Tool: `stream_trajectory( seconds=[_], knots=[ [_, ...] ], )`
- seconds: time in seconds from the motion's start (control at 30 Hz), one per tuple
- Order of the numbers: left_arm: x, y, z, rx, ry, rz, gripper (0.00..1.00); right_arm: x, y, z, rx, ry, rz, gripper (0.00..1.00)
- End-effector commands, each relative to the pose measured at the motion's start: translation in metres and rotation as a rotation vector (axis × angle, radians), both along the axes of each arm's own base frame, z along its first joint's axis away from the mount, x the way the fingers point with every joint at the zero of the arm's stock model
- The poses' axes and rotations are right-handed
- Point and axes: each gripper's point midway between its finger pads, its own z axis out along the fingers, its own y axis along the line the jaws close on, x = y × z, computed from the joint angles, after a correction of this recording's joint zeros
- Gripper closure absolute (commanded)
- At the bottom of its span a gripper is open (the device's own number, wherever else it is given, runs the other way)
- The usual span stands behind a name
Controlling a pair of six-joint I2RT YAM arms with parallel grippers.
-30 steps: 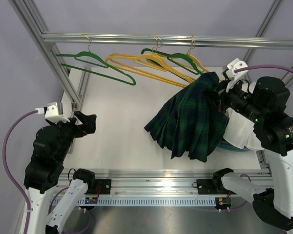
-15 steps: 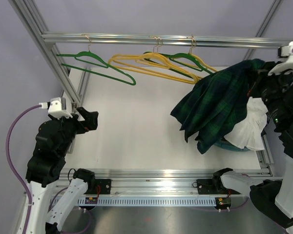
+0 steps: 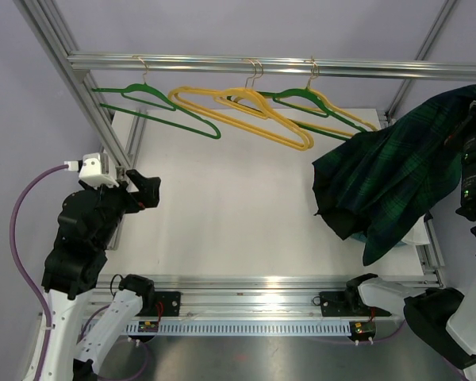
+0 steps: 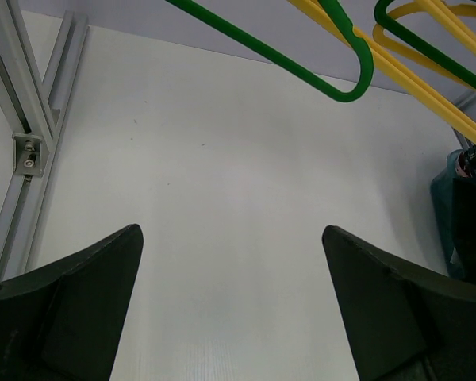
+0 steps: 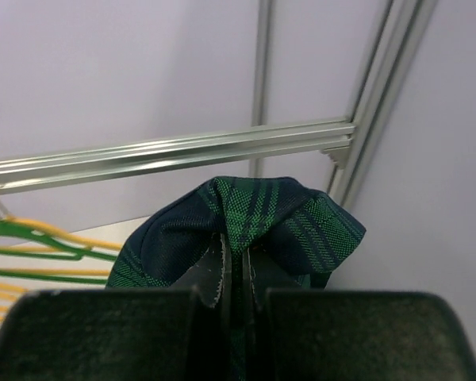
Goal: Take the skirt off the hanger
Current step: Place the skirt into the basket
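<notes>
The dark green and navy plaid skirt [image 3: 389, 175] hangs free of the hangers at the far right, held up by its top edge. My right gripper [image 5: 236, 266] is shut on a fold of the skirt [image 5: 254, 214]; in the top view it sits at the right edge, mostly hidden by cloth. Bare hangers hang on the rail: a green one [image 3: 155, 107] at the left, a yellow one [image 3: 242, 111] in the middle and a green and a yellow one [image 3: 317, 107] to the right. My left gripper [image 4: 232, 309] is open and empty over the white table, far left [image 3: 147, 190].
An aluminium frame rail [image 3: 270, 63] crosses the back, with uprights at the left [image 3: 103, 135] and the right [image 3: 416, 59]. A teal tub [image 3: 357, 232] shows under the skirt's hem. The white tabletop [image 3: 222, 206] lies between the arms.
My right gripper has pulled the skirt up and to the right, off the hangers. The hangers have swung. The left arm has shifted slightly.
</notes>
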Motion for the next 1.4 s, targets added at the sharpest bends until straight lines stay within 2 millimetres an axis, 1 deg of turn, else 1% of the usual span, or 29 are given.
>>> stream_trajectory(
  seconds=[0.0, 0.1, 0.13, 0.23, 0.33, 0.37, 0.4, 0.43, 0.47, 0.5, 0.53, 0.57, 0.6, 0.67, 0.7, 0.73, 0.77, 0.8, 0.83, 0.87, 0.97, 1.0, 1.1, 1.17, 1.2, 1.23, 1.3, 1.33, 1.37],
  knots=[
    [0.0, -0.003, 0.028, -0.015, -0.083, -0.023, 0.01, 0.001, -0.023, 0.038, -0.037, -0.126, -0.159, 1.0],
    [0.0, -0.004, 0.029, -0.019, -0.086, -0.026, 0.01, 0.015, -0.026, 0.04, -0.093, -0.09, -0.217, 1.0],
    [-0.001, -0.004, 0.028, -0.02, -0.084, -0.026, 0.01, 0.025, -0.026, 0.036, -0.115, -0.059, -0.242, 1.0],
    [-0.002, -0.004, 0.028, -0.023, -0.087, -0.025, 0.01, 0.042, -0.02, 0.018, -0.129, 0.012, -0.231, 1.0],
    [-0.003, -0.004, 0.027, -0.028, -0.086, -0.029, 0.01, 0.063, -0.021, -0.013, -0.13, 0.099, -0.222, 1.0],
    [-0.003, -0.005, 0.025, -0.029, -0.084, -0.031, 0.01, 0.068, -0.026, -0.024, -0.127, 0.136, -0.226, 1.0],
    [-0.004, -0.006, 0.024, -0.033, -0.083, -0.038, 0.01, 0.069, -0.047, -0.034, -0.088, 0.16, -0.289, 1.0],
    [-0.005, -0.006, 0.024, -0.036, -0.086, -0.039, 0.01, 0.081, -0.048, -0.046, -0.077, 0.194, -0.243, 1.0],
    [-0.004, -0.008, 0.02, -0.037, -0.078, -0.048, 0.01, 0.083, -0.059, -0.055, -0.063, 0.22, -0.261, 1.0],
    [-0.005, -0.008, 0.021, -0.041, -0.081, -0.049, 0.01, 0.091, -0.066, -0.072, -0.051, 0.264, -0.261, 1.0],
    [-0.004, -0.009, 0.019, -0.044, -0.078, -0.053, 0.01, 0.089, -0.076, -0.078, -0.046, 0.273, -0.266, 1.0],
    [-0.004, -0.01, 0.018, -0.045, -0.077, -0.057, 0.01, 0.093, -0.081, -0.075, -0.056, 0.247, -0.278, 1.0],
    [-0.004, -0.011, 0.016, -0.05, -0.076, -0.06, 0.01, 0.101, -0.088, -0.096, -0.077, 0.296, -0.286, 1.0],
    [-0.004, -0.012, 0.015, -0.057, -0.076, -0.065, 0.01, 0.098, -0.105, -0.102, -0.071, 0.3, -0.325, 1.0],
    [-0.003, -0.013, 0.013, -0.061, -0.074, -0.067, 0.01, 0.103, -0.11, -0.117, -0.065, 0.334, -0.323, 1.0],
    [-0.004, -0.014, 0.013, -0.065, -0.074, -0.07, 0.01, 0.103, -0.115, -0.123, -0.063, 0.346, -0.329, 1.0],
    [-0.003, -0.014, 0.011, -0.068, -0.071, -0.071, 0.01, 0.102, -0.127, -0.127, -0.06, 0.344, -0.357, 1.0],
    [-0.004, -0.015, 0.01, -0.071, -0.072, -0.072, 0.01, 0.108, -0.129, -0.147, -0.063, 0.39, -0.34, 1.0],
    [-0.004, -0.015, 0.009, -0.072, -0.07, -0.072, 0.01, 0.109, -0.132, -0.149, -0.074, 0.377, -0.341, 1.0],
    [-0.005, -0.015, 0.007, -0.073, -0.068, -0.071, 0.01, 0.112, -0.136, -0.172, -0.081, 0.428, -0.338, 1.0],
    [-0.006, -0.015, 0.006, -0.075, -0.066, -0.073, 0.01, 0.123, -0.137, -0.194, -0.081, 0.449, -0.312, 1.0],
    [-0.006, -0.015, 0.005, -0.076, -0.064, -0.074, 0.01, 0.131, -0.134, -0.213, -0.066, 0.485, -0.275, 1.0],
    [-0.007, -0.015, 0.004, -0.075, -0.058, -0.074, 0.01, 0.146, -0.123, -0.242, -0.018, 0.53, -0.189, 1.0],
    [-0.008, -0.014, 0.004, -0.076, -0.056, -0.073, 0.01, 0.151, -0.119, -0.252, -0.001, 0.534, -0.158, 1.0],
    [-0.008, -0.014, 0.004, -0.079, -0.056, -0.071, 0.01, 0.156, -0.118, -0.268, 0.015, 0.564, -0.146, 1.0],
    [-0.009, -0.014, 0.003, -0.08, -0.054, -0.071, 0.01, 0.159, -0.12, -0.274, 0.021, 0.571, -0.145, 1.0],
    [-0.009, -0.014, 0.001, -0.086, -0.051, -0.072, 0.01, 0.164, -0.121, -0.301, 0.037, 0.624, -0.133, 1.0],
    [-0.009, -0.015, 0.001, -0.089, -0.052, -0.073, 0.01, 0.168, -0.121, -0.307, 0.038, 0.625, -0.126, 1.0],
    [-0.009, -0.016, 0.001, -0.089, -0.05, -0.076, 0.01, 0.168, -0.12, -0.323, 0.042, 0.657, -0.114, 1.0]
  ],
)
